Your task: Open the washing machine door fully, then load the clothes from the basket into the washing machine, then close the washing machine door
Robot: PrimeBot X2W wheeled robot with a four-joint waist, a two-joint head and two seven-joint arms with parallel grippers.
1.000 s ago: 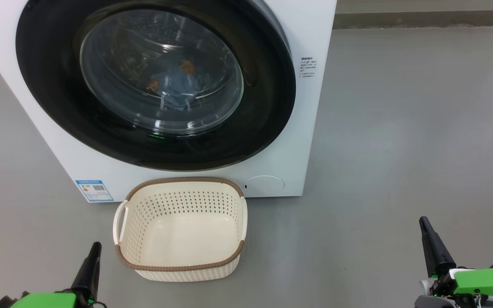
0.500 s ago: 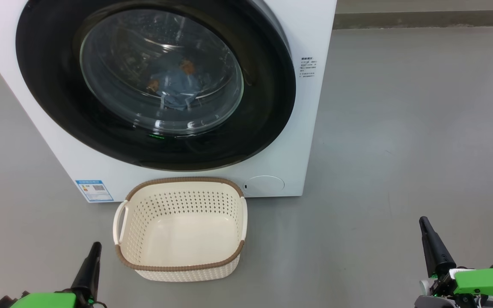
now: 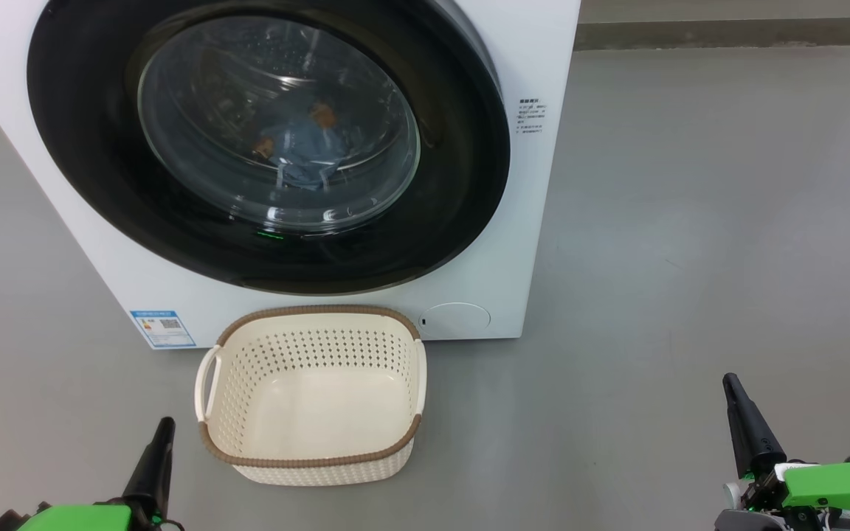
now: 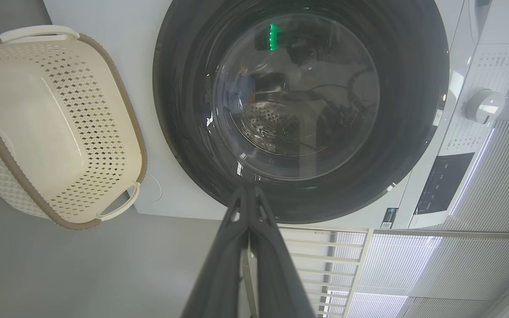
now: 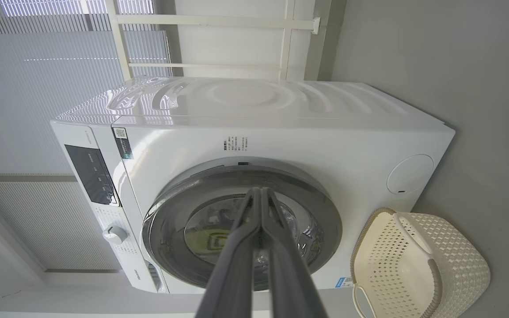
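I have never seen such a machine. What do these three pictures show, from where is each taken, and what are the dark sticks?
A two-armed robot faces a white washing machine on a grey floor. One picture looks down from its head; the other two look out from each wrist. The dark sticks are its left fingers and right fingers, both pairs shut, holding nothing. The round black door is closed; blue clothes lie inside, behind its glass. The cream basket on the floor is empty.
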